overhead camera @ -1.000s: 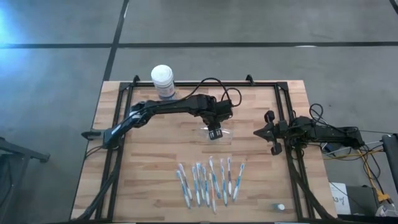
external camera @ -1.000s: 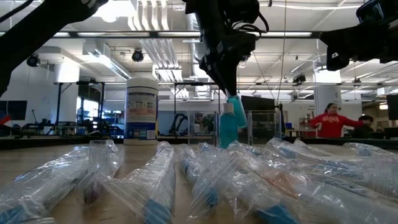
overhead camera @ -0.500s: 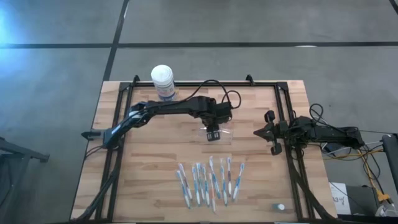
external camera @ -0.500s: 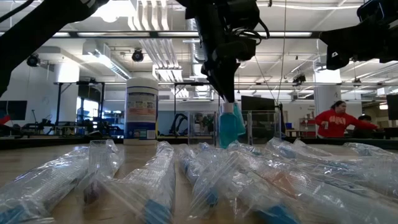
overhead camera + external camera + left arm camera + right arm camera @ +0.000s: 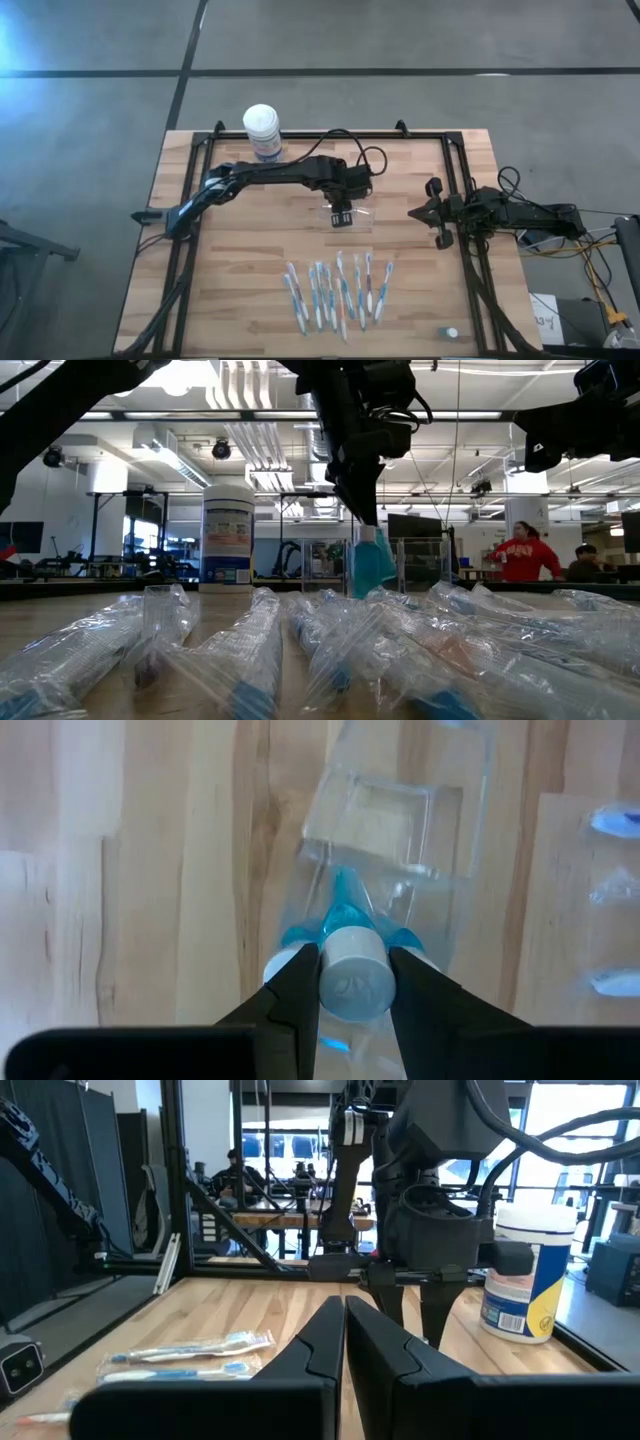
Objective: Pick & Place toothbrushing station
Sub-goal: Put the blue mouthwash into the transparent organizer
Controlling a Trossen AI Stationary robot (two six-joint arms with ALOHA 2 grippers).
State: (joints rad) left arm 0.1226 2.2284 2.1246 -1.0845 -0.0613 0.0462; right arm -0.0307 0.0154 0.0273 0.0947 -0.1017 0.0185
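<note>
- Clamped on a blue tube with a white cap [image 5: 352, 985], my left gripper [image 5: 341, 213] hangs tip-down over the middle of the table [image 5: 240, 260]; the cap sits squeezed between my two fingers [image 5: 296, 990].
- My right gripper [image 5: 440, 218] waits at the table's 3 o'clock edge, jaws pressed together on nothing, fingers [image 5: 330, 1342] pointing across the boards.
- Directly under the held tube lies the toothbrushing station [image 5: 348, 213], a clear holder flat on the wood at the table's centre; the tube's lower end stands in or against it, and I cannot tell which.
- Toward 6 o'clock from the station, well apart, a row of wrapped toothbrushes [image 5: 338, 289] lies side by side.
- At 11 o'clock, by the far edge, stands a white-lidded canister [image 5: 262, 131], clear of my arm.
- Near the 5 o'clock corner sits a small white object [image 5: 451, 333], too small to identify.
- From table height the toothbrush wrappers [image 5: 240, 650] fill the foreground and hide the station's base; the blue tube and the station's clear walls show above them.
- People [image 5: 521, 554] are in the room beyond.
</note>
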